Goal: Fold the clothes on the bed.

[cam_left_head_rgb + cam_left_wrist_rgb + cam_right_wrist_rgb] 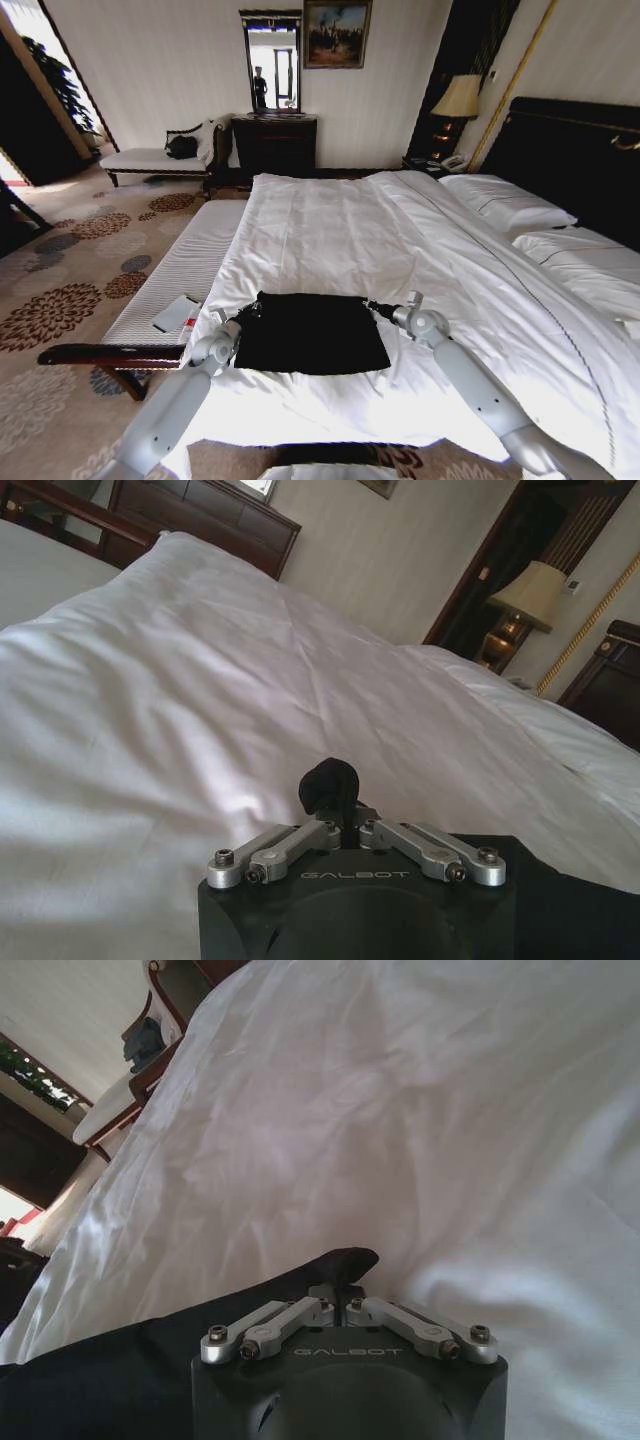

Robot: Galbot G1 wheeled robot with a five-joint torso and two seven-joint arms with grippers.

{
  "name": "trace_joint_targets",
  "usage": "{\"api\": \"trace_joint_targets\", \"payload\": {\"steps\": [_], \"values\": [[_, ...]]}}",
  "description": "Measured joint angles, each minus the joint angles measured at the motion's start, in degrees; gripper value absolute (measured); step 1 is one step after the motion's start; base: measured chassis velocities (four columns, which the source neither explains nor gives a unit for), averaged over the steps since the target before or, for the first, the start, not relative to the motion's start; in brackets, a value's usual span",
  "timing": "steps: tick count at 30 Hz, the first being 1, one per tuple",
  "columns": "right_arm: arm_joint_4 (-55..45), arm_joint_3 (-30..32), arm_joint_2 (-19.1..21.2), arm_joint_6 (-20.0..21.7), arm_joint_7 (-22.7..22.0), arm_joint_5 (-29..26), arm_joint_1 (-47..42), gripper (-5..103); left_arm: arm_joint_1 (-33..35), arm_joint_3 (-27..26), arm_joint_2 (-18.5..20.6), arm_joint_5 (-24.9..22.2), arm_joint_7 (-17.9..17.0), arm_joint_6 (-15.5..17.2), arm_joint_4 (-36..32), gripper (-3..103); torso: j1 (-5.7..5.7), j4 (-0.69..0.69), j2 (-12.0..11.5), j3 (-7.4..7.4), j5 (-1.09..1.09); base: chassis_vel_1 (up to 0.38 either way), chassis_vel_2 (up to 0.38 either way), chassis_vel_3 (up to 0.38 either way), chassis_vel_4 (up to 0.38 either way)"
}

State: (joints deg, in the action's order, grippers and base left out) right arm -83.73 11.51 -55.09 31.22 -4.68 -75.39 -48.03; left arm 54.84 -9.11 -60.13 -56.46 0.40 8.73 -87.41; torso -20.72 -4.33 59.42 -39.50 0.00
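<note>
Black T-shirt [310, 333] lies flat as a rough rectangle on the white duvet near the foot of the bed [330, 230], already partly folded by the look of it. Left gripper [243, 317] sits at the shirt's far-left corner, right gripper [380, 307] at the far-right corner; both are clamped tight w/ a pinch of black cloth poking up between the fingers, seen in both wrist views. Prob. holding the two far corners so that edge can move as one straight line w/o sagging. Room: wide bare duvet beyond the shirt toward the pillows [505, 205]; near side has less sheet before the bed's side edge. Bench [170, 285] w/ a grey slab [176, 313] runs just beside the bed on the left, so that arm has less swing room.
</note>
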Motion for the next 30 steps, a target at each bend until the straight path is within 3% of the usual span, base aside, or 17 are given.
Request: {"api": "trace_joint_targets", "payload": {"steps": [7, 15, 22, 30], "values": [[-9.7, 2.7, 1.9, -2.2, -1.5, -0.9, -2.2, 0, 1.0, -2.6, 2.4, -1.6, 0.0, -0.4, -5.8, 3, 0.00, -0.01, 0.0, 0.00, 0.00, 0.000, 0.000, 0.000, 0.000], [-24.4, 7.9, 5.5, -5.5, -3.4, -3.3, -2.7, 0, 2.4, -6.9, 8.4, -5.7, 0.0, -1.7, -21.6, 3, 0.00, 0.00, 0.0, 0.00, 0.00, 0.000, 0.000, 0.000, 0.000], [-31.8, 13.2, 7.7, -8.2, -2.6, -3.5, -5.0, 0, 3.2, -10.9, 11.7, -8.9, 0.0, -2.5, -29.2, 3, 0.00, -0.01, 0.0, 0.01, 0.01, 0.000, 0.000, 0.000, 0.000], [-41.2, 22.6, 9.7, -7.1, -5.4, -8.3, -11.8, 0, 11.9, -18.2, 12.8, -8.7, 0.0, -3.0, -35.8, 3, 0.00, 0.02, 0.0, 0.01, 0.01, 0.000, 0.000, 0.000, 0.000]]}}
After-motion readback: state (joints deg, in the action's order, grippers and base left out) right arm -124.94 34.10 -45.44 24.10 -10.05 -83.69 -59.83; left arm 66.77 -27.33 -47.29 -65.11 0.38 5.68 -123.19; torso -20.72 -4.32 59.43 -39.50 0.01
